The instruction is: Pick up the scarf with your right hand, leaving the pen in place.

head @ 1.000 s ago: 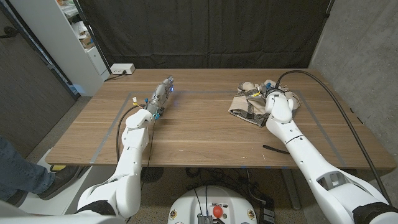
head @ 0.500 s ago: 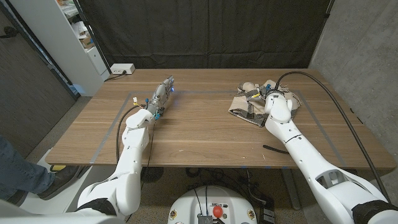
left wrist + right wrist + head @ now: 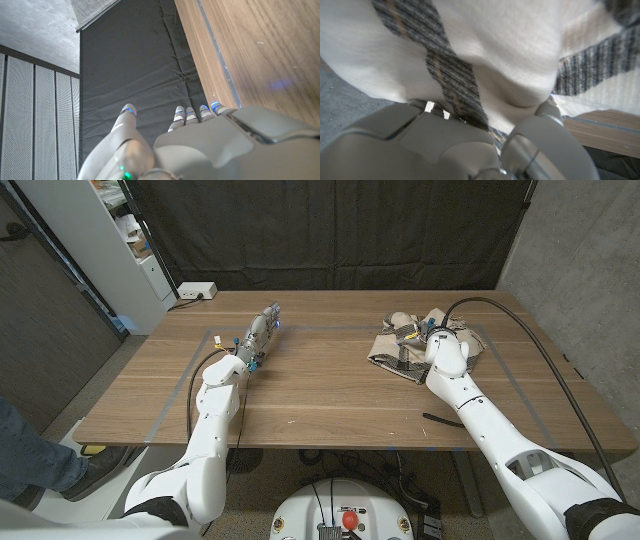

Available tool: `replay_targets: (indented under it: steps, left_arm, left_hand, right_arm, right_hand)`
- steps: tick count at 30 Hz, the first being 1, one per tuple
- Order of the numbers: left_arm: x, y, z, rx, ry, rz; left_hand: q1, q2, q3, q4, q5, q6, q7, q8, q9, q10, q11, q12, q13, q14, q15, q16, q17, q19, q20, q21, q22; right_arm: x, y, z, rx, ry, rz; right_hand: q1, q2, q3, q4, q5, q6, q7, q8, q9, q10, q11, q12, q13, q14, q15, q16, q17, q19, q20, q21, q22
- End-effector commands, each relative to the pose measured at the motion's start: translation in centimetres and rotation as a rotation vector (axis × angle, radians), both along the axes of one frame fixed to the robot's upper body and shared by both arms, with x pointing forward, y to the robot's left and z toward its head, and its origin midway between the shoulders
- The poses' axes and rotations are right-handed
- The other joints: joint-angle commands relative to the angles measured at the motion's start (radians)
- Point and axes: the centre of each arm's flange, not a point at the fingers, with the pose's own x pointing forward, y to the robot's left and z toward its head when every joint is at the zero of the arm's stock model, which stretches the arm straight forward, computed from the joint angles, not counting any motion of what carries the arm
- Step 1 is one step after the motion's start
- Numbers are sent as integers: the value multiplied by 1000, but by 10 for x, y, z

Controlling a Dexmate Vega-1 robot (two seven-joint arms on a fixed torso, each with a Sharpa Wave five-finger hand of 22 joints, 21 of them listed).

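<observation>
The scarf (image 3: 400,348) is cream knit with grey-and-tan striped bands, bunched in a loose heap on the far right part of the counter (image 3: 320,390). In the right wrist view its folds (image 3: 485,60) lie directly against the fingers. The pen (image 3: 438,419), dark and slim, lies flat near the counter's front edge, well apart from the scarf.

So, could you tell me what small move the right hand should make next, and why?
Probably close the fingers and lift straight up: the right hand is already pressed into the scarf, whose fabric bulges over it in the wrist view, while the pen lies well clear near the table edge.
</observation>
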Motion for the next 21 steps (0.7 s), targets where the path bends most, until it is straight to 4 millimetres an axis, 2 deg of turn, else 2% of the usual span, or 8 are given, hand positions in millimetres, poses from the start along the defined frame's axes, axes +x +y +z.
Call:
replay_targets:
  steps: [1,3,4,5,7,14,16,21]
  left_arm:
    - [0,2,-2,-6,2,6]
    - [0,2,-3,-7,2,6]
    - [0,3,-3,-5,4,4]
    - [0,3,-3,-5,4,6]
    - [0,3,-4,-9,5,6]
    - [0,2,-4,-6,2,6]
    - [0,2,-4,-7,2,6]
    - [-1,2,-4,-10,2,6]
  left_hand:
    - [0,7,4,-6,-1,9,5,6,4,-2,4,1,2,-49,5,5,4,-130,6,4,2]
    - [0,7,4,-6,-1,10,5,6,4,-1,4,2,2,-50,4,5,4,-130,7,4,2]
    - [0,8,4,-6,-1,10,5,7,4,-1,4,2,2,-50,5,5,4,-130,6,4,2]
    - [0,8,4,-6,-1,11,4,7,4,-1,4,2,2,-50,5,5,4,-131,6,4,2]
    - [-1,8,3,-6,-1,11,4,7,4,-1,4,2,2,-48,5,5,4,-131,7,4,2]
    - [-1,8,3,-6,-1,13,5,7,4,-2,3,1,2,-50,5,5,4,-131,9,4,3]
    - [-1,8,3,-6,-1,14,6,7,4,-1,3,1,2,-50,5,5,4,-132,10,4,3]
    - [-1,8,3,-7,-1,16,6,7,4,-1,2,2,2,-49,6,5,4,-131,11,5,3]
  right_arm:
    - [7,1,-4,0,22,-1]
    - [8,1,-4,-4,26,-3]
    - [9,1,-4,-7,28,1]
    - [9,1,-4,-8,28,0]
    - [9,1,-4,-9,25,-2]
    - [9,2,-3,-21,8,-3]
    - [9,2,-3,-25,4,-3]
    - [8,2,-3,-35,-11,-2]
  right_hand:
    - [24,6,-3,0,10,5,-2,7,1,5,2,7,4,36,-5,17,0,57,0,24,8]
    - [46,12,-6,-4,19,6,-4,7,1,16,-1,10,6,68,-10,26,1,138,-2,48,11]
    - [52,13,-7,-5,21,9,-6,8,1,16,-1,9,7,76,-13,28,2,157,-1,53,11]
    - [72,17,-8,-8,28,17,-10,9,1,24,0,11,9,106,-24,37,4,222,-2,70,11]
    - [99,20,-10,-11,36,29,-16,11,2,44,-8,18,13,148,-40,50,10,307,-2,90,9]
    - [171,26,-10,-15,62,104,-38,30,6,123,-15,43,25,257,-74,91,33,487,-5,123,5]
    - [203,30,-6,-16,72,133,-48,35,8,149,-18,50,31,286,-91,105,46,561,-18,137,3]
    - [239,43,3,-17,80,184,-60,50,12,195,-27,67,39,324,-104,125,62,590,-40,134,4]
